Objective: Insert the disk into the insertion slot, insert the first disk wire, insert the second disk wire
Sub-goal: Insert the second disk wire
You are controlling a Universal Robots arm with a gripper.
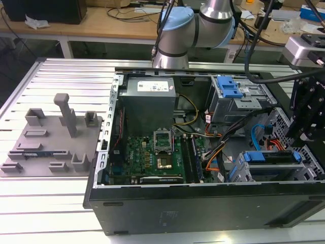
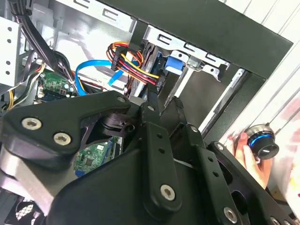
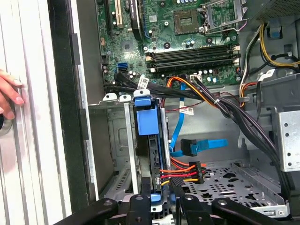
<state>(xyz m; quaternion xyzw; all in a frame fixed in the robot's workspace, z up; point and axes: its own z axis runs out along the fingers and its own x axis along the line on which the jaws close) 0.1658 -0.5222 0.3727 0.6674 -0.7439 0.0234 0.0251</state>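
Disk point(image 3: 149, 119) sits in the insertion slot point(image 3: 118, 138). The tool point(image 3: 161, 200) is at the coloured power wires point(image 3: 180, 173), with the blue data cable point(image 3: 199, 146) near. I cannot tell whether it grips.

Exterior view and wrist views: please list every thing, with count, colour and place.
case: one, black, open, on the table
table: one, silver, under the case
plate: one, grey, with blocks, at the exterior view's left
motherboard: one, green, inside the case
tall cage: one, grey with blue latch, inside the case
slot: one, grey cage, at the case wall
disk: one, blue carrier, in the slot
data cable: one, blue, plug free beside the disk
power plug: one, black, coloured wires, near the disk
knob: one, black with blue ring, outside the case
hand: one, at the knob
arm: one, silver and light blue, beyond the case
gripper: one, black, over the disk
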